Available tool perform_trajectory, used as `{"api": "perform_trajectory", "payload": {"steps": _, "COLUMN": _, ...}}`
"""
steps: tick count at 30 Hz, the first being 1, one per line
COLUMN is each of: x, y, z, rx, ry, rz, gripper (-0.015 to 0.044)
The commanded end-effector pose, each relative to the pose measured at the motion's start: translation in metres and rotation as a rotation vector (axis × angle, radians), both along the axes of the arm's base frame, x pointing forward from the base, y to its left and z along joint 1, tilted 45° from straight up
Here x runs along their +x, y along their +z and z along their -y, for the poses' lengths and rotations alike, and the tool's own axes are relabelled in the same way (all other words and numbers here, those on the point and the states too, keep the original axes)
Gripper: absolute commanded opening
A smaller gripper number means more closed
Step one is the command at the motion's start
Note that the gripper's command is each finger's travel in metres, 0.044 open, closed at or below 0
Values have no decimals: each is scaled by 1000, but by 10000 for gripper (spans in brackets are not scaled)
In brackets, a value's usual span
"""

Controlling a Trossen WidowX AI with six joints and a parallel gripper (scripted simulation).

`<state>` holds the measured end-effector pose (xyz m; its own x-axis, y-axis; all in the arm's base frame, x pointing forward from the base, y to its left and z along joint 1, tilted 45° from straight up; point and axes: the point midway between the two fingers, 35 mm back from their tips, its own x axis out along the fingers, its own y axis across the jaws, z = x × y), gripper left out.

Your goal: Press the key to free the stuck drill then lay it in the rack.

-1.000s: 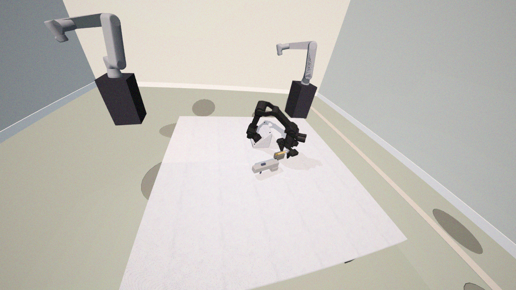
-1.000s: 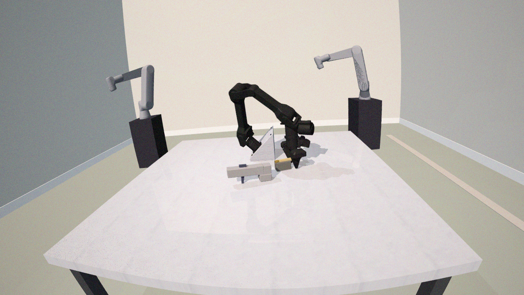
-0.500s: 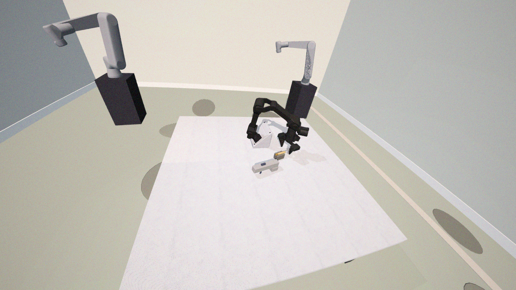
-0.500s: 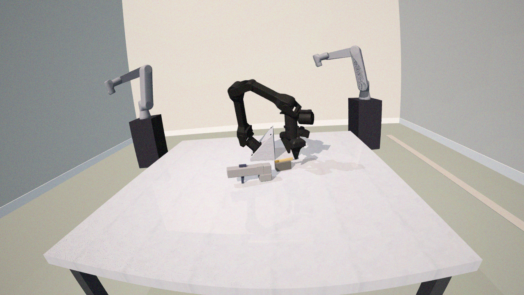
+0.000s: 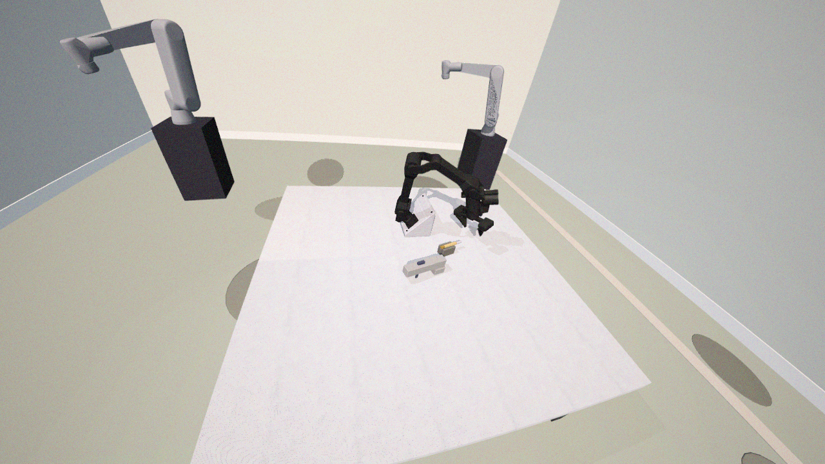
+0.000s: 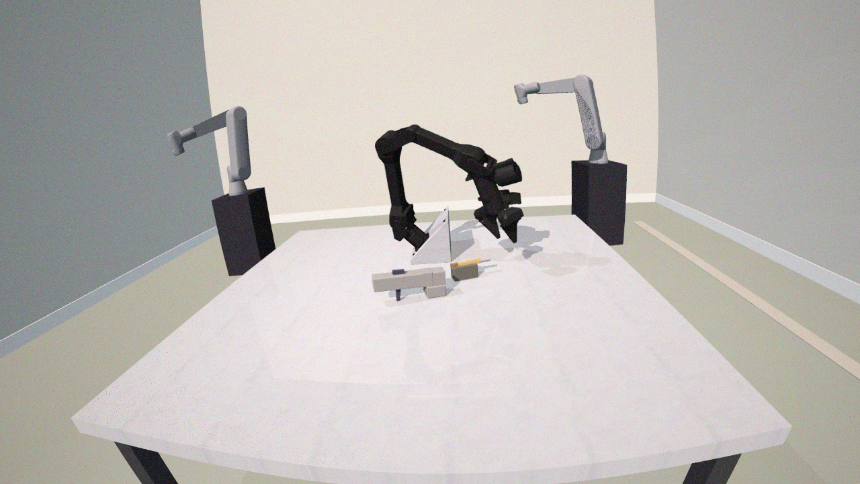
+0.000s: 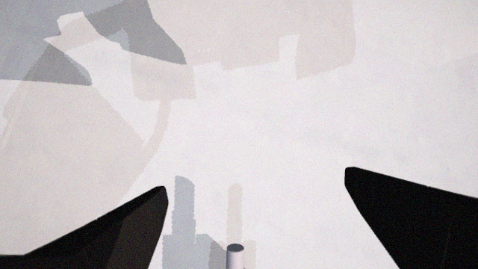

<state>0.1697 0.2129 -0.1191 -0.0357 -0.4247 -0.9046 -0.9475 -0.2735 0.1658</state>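
The drill, with a yellow body and a thin light-grey shaft, lies lengthwise on the small dark olive rack. Its shaft sticks out past the rack's right end. The light-grey housing stands just left of the rack, with a dark blue key on top and a dark peg below. My gripper is wide open and empty, right of and above the shaft's free end. The rack is cut off in the wrist view.
A white wedge-shaped mount carries the black arm's base, behind the rack and housing. All stand on the white table. Two grey arms on black pedestals stand beyond the table at left and right.
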Motion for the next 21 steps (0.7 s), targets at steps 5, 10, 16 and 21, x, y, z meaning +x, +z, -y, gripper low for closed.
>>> {"api": "perform_trajectory", "payload": {"steps": 5, "x": -40, "y": -20, "z": -119, "rx": 602, "ry": 390, "rz": -85, "gripper": 440}}
{"api": "perform_trajectory", "payload": {"steps": 10, "x": -66, "y": -7, "z": -167, "rx": 858, "ry": 609, "rz": -101, "gripper": 440}}
{"api": "perform_trajectory", "payload": {"steps": 16, "x": -105, "y": 23, "z": -213, "rx": 1154, "ry": 900, "rz": -101, "gripper": 440}}
{"api": "perform_trajectory", "payload": {"steps": 21, "x": -142, "y": 56, "z": -237, "rx": 1390, "ry": 1161, "rz": -81, "gripper": 440}}
